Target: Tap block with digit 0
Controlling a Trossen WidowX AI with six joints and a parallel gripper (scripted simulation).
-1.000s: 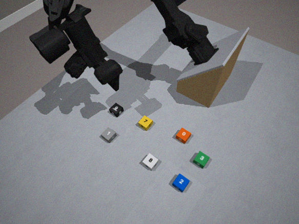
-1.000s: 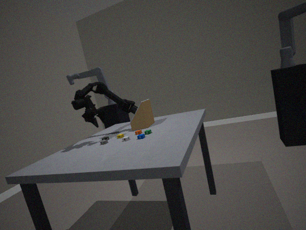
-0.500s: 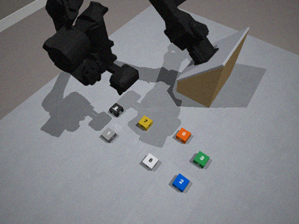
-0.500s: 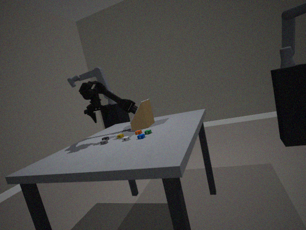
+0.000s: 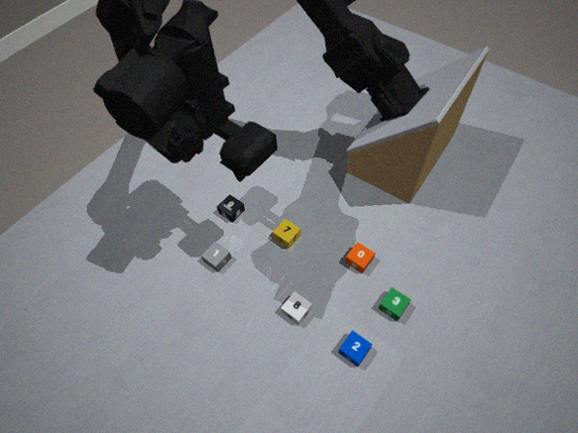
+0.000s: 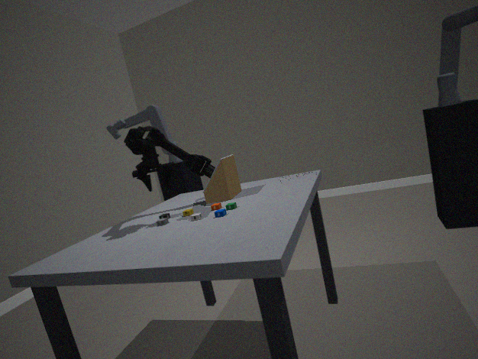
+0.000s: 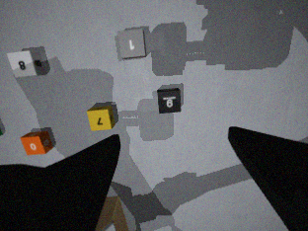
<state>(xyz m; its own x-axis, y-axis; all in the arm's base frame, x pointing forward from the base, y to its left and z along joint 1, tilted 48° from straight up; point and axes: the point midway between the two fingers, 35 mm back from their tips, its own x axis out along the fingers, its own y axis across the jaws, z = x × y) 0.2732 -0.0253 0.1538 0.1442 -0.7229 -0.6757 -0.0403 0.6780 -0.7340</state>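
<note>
The orange block (image 5: 359,256) (image 6: 215,207) (image 7: 34,145) shows the digit 0 and lies flat on the table. In the wrist view it is at the left, beyond the left finger. My gripper (image 6: 149,184) (image 7: 173,136) is open and empty, high above the table. The black block (image 5: 230,207) (image 7: 169,101), with an underlined 6 or 9, shows ahead of the gap between the fingers. The yellow block (image 5: 285,232) (image 7: 100,118) shows 7 and lies between the black and orange ones. The fingertips are hard to make out in the top view.
A grey block (image 5: 216,256) (image 7: 132,43) shows 1, a white block (image 5: 295,306) (image 7: 21,64) 8, a green block (image 5: 394,302) 3 and a blue block (image 5: 355,347) 2. A tall wooden wedge (image 5: 392,164) (image 6: 220,188) stands behind the orange block, beside the arm.
</note>
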